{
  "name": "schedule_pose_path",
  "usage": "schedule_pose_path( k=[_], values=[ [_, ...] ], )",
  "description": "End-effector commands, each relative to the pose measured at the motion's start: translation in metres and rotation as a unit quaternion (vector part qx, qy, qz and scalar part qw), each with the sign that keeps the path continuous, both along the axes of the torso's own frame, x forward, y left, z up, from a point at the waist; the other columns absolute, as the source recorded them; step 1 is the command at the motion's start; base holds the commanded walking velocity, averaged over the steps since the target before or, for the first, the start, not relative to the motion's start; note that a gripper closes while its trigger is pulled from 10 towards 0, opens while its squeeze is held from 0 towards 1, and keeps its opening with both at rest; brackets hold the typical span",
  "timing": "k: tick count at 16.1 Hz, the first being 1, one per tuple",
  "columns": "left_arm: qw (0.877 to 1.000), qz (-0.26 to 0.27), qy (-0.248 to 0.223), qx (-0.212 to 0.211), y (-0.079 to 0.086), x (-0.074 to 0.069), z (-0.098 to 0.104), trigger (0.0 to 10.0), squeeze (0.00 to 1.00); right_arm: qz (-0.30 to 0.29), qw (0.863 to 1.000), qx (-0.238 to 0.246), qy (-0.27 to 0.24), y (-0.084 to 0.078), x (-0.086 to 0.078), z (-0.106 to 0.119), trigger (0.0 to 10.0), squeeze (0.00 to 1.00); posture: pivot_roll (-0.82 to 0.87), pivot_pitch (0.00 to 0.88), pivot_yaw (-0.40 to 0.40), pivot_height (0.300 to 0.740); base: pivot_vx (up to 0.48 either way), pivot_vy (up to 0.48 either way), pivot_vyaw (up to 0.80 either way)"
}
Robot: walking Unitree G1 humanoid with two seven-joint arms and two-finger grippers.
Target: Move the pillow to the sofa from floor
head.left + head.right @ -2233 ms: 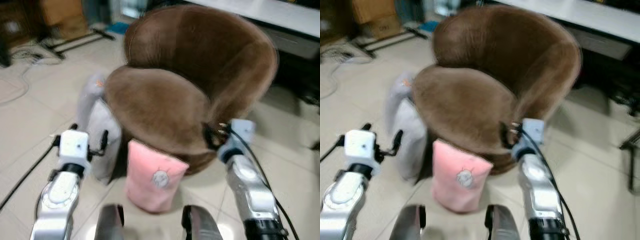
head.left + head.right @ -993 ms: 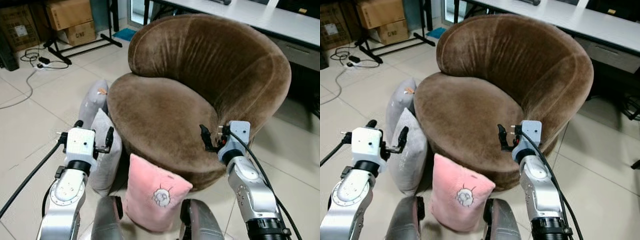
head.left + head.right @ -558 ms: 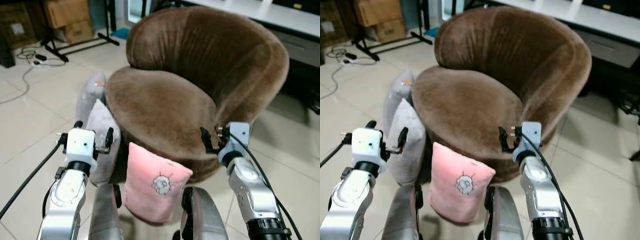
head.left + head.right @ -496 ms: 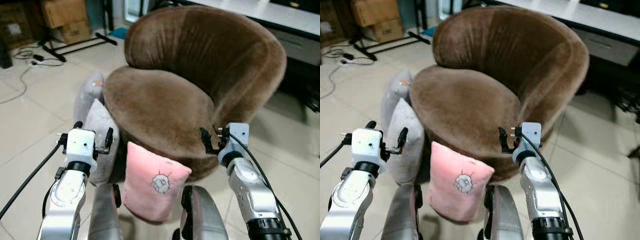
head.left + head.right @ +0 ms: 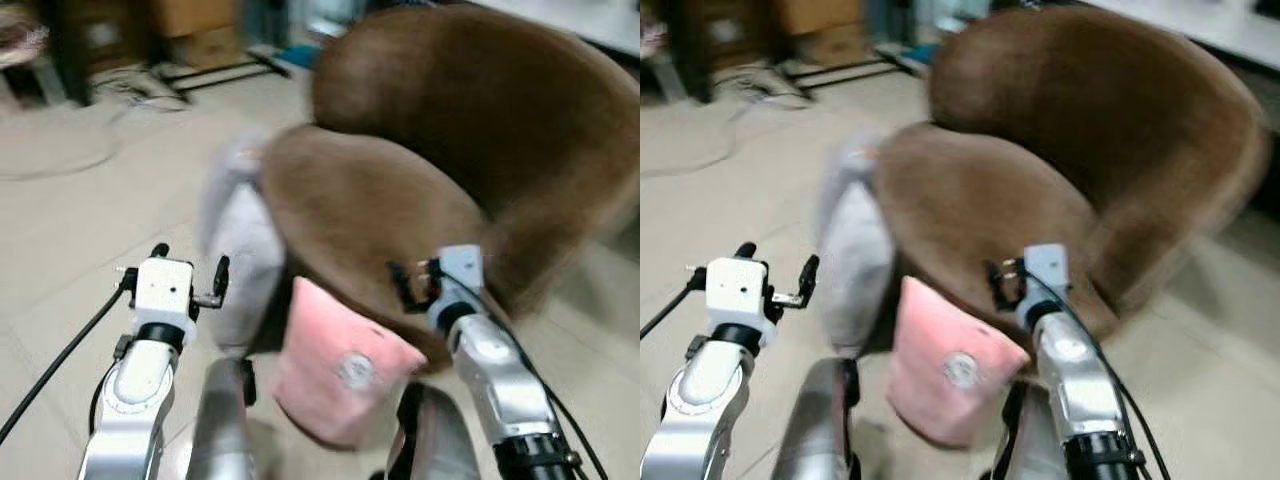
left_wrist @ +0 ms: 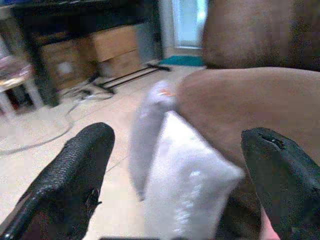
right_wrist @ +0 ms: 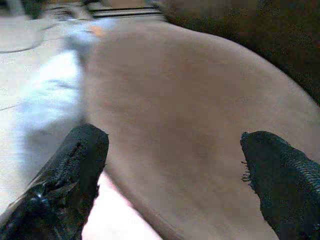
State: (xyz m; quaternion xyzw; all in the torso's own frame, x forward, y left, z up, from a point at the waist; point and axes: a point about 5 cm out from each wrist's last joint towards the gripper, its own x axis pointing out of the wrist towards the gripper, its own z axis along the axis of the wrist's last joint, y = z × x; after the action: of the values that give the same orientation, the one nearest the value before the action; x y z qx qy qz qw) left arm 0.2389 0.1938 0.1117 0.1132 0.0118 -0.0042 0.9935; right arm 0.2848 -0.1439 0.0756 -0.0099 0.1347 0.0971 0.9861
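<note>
A pink pillow [image 5: 340, 375] with a small sheep patch stands on the tiled floor, leaning against the front of the round brown sofa chair [image 5: 400, 190]. Both arms are raised before me. My left gripper [image 5: 190, 265] is open, level with two grey pillows [image 5: 240, 265] that lean on the sofa's left side; between its fingertips [image 6: 75, 175] I see the grey pillows [image 6: 180, 175]. Open too, my right gripper [image 5: 410, 285] hovers at the seat's front edge, above and to the right of the pink pillow; the seat [image 7: 190, 115] lies ahead of it. The head views are blurred.
Cardboard boxes [image 6: 110, 47] and a black stand's legs [image 5: 225, 68] sit at the back left, with cables [image 5: 90, 130] lying on the floor. My own legs [image 5: 220, 430] flank the pink pillow at the bottom of the view.
The whole picture has shifted to the right and blurred, so the camera has moved. Both arms have moved lower, and the pink pillow still stands on the floor.
</note>
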Motion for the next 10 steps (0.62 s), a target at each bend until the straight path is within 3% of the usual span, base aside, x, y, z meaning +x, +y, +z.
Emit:
schedule_pose_path(
  k=[1, 2, 4, 7, 8, 10],
  values=[
    [1.0, -0.007, -0.004, -0.005, -0.003, 0.0, 0.002, 10.0, 0.0, -0.005, 1.0, -0.008, -0.005, -0.007, 0.003, 0.003, 10.0, 0.0, 0.04, 0.0, -0.114, 0.521, 0.277, 0.0, 0.8],
    [1.0, -0.008, -0.003, -0.004, -0.003, 0.0, 0.002, 10.0, 0.0, -0.01, 1.0, -0.006, -0.001, -0.008, 0.004, 0.002, 10.0, 0.0, 0.04, 0.0, -0.115, 0.521, 0.277, 0.0, 0.8],
    [1.0, -0.004, -0.001, 0.0, -0.003, -0.001, 0.001, 10.0, 0.0, -0.023, 1.0, 0.005, 0.006, -0.013, 0.006, 0.0, 10.0, 0.0, 0.04, 0.0, -0.117, 0.521, 0.0, 0.0, 0.0],
    [1.0, -0.004, 0.007, 0.006, -0.003, -0.003, -0.002, 10.0, 0.0, -0.003, 1.0, -0.015, 0.025, -0.014, 0.008, -0.007, 10.0, 0.0, 0.04, 0.0, -0.122, 0.521, 0.0, 0.0, 0.0],
    [1.0, -0.012, 0.015, 0.006, -0.004, -0.005, -0.004, 10.0, 0.0, 0.007, 0.999, -0.024, 0.042, -0.014, 0.008, -0.013, 10.0, 1.0, 0.04, 0.0, -0.126, 0.521, 0.0, 0.0, 0.0],
    [0.997, -0.057, 0.053, 0.013, -0.009, -0.01, -0.014, 10.0, 0.0, 0.047, 0.992, -0.063, 0.098, -0.014, 0.007, -0.03, 10.0, 1.0, 0.05, 0.0, -0.133, 0.521, 0.0, 0.0, 0.0]
  ],
)
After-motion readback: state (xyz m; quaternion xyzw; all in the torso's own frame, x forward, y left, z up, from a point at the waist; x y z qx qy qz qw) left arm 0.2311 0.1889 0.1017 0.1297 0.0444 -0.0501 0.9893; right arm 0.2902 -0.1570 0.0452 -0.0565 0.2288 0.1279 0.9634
